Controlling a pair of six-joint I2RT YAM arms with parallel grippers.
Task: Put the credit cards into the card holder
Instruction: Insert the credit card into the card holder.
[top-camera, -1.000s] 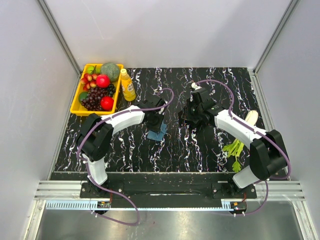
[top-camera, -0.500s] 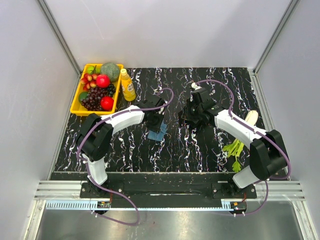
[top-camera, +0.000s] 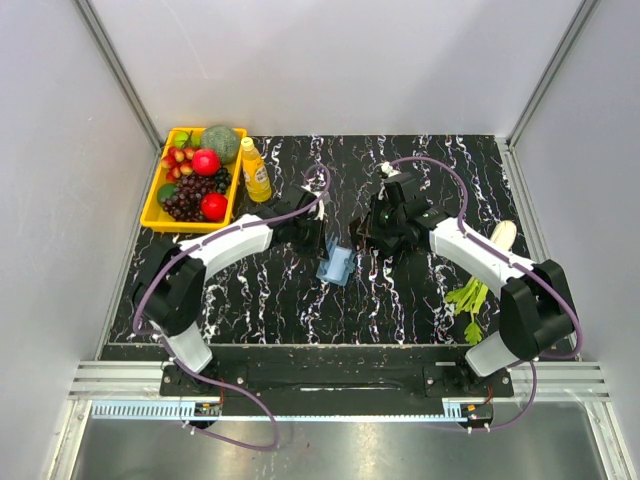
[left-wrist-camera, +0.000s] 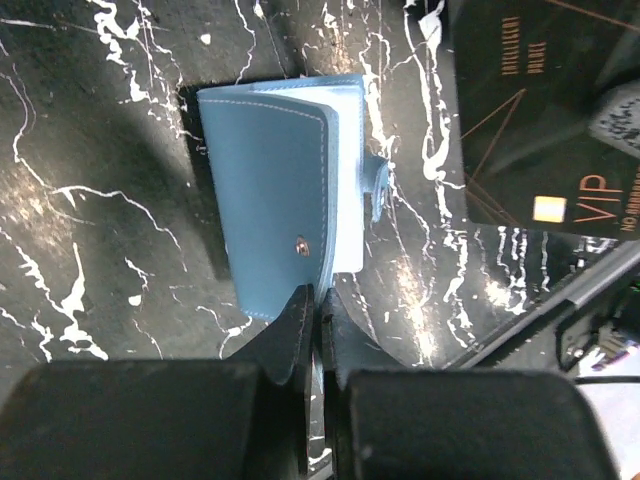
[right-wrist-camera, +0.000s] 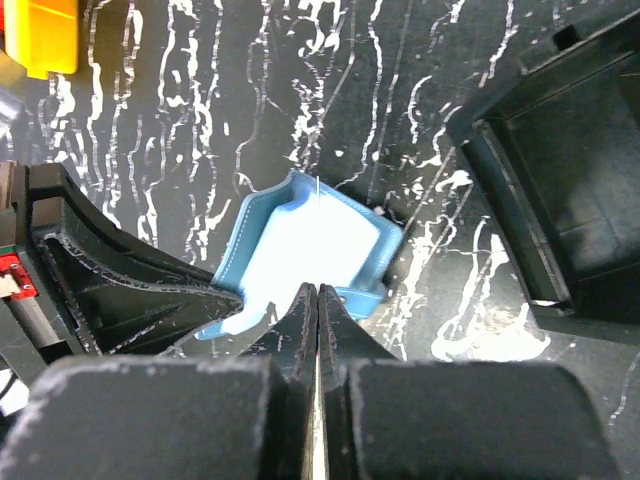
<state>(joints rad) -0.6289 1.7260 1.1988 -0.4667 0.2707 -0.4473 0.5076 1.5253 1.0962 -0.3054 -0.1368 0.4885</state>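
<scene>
The left tool (left-wrist-camera: 312, 300) was clenched, its two fingers pressed together on the near edge of the cover of the blue wallet (left-wrist-camera: 275, 200) — a pinch on that thin flap only, as far as its wrist view showed. The wallet sat near the middle of the marbled black worktop (top-camera: 400, 300), partly open, with the darker cover lifted away from the paler inside and a small snap showing on the cover. The right tool (right-wrist-camera: 316, 295) was shut tight too, just beside the wallet and above it. It held a black card (left-wrist-camera: 540, 110) with gold lettering and a chip. In its own wrist view the card showed only as a thin line — apart from the wallet, not yet in it. A black box (right-wrist-camera: 560, 170) lay beside the right tool. A yellow tray (top-camera: 152, 205) of fruit and a bottle (top-camera: 255, 170) stood at the far left, well apart.
</scene>
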